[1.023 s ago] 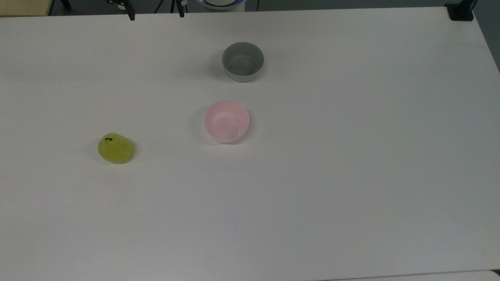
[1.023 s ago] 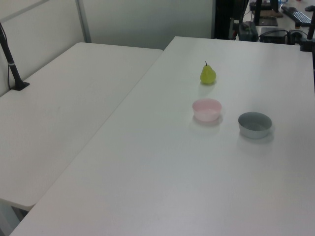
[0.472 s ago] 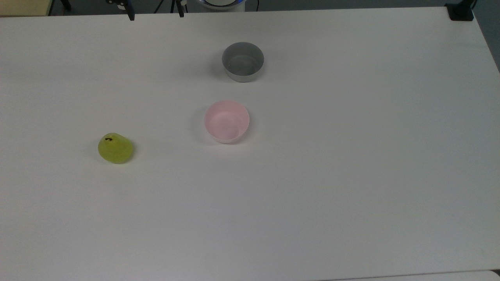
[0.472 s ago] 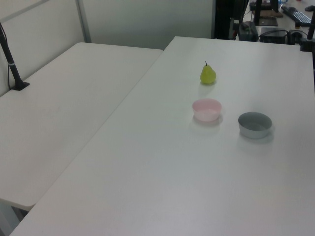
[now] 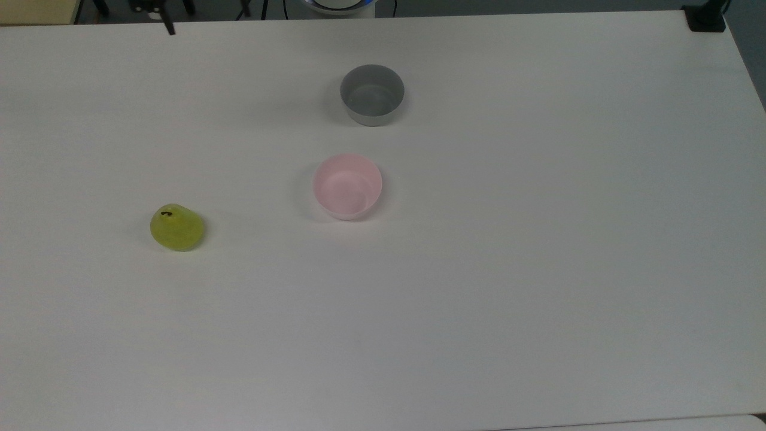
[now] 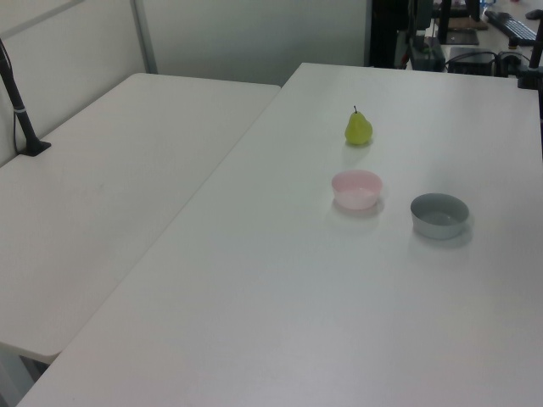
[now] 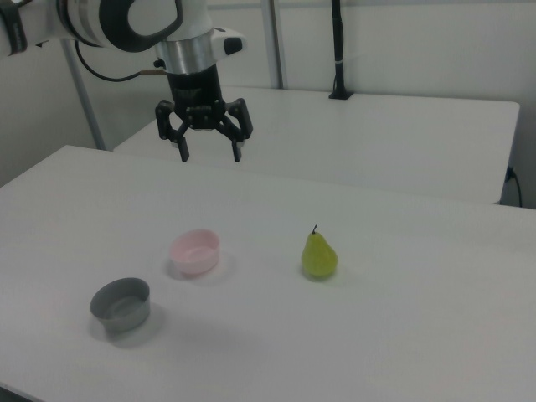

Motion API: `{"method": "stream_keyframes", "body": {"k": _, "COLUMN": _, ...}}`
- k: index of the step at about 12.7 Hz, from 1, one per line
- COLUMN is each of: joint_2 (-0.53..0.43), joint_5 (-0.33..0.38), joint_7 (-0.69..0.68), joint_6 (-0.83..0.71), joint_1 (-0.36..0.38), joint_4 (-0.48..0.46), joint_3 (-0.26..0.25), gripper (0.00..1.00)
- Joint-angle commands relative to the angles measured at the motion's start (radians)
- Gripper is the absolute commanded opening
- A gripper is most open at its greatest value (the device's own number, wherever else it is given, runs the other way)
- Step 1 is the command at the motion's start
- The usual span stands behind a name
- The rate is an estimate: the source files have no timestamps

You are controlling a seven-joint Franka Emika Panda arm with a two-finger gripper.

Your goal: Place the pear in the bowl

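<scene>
Jaws [image 7: 210, 155] agape, high above table edge.

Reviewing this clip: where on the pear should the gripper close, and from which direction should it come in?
Likely best from straight above, closing across the wide lower belly. The pear stands upright on the table with its stem up, tapering toward the top, so the narrow neck would slip more easily. The gripper hangs open above the table, apart from the pear.

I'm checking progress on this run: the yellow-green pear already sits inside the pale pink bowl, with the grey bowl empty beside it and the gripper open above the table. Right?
Not quite. In the right view the small yellow-green glossy pear stands on the white table, apart from the pale pink round bowl. The grey straight-sided bowl is empty, and the gripper is open above the table.
</scene>
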Motion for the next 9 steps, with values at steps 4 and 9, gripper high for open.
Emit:
{"method": "stream_keyframes", "body": {"k": 4, "joint_2": 0.140, "joint_5": -0.091, "joint_7": -0.060, "joint_6": 0.178, "joint_1": -0.064, "joint_4": 0.058, "joint_3": -0.002, "gripper": 1.00}}
{"method": "stream_keyframes", "body": {"k": 9, "joint_2": 0.284, "joint_5": -0.060, "joint_7": -0.040, "joint_6": 0.368, "joint_1": -0.093, "joint_4": 0.043, "joint_3": -0.002, "gripper": 1.00}}
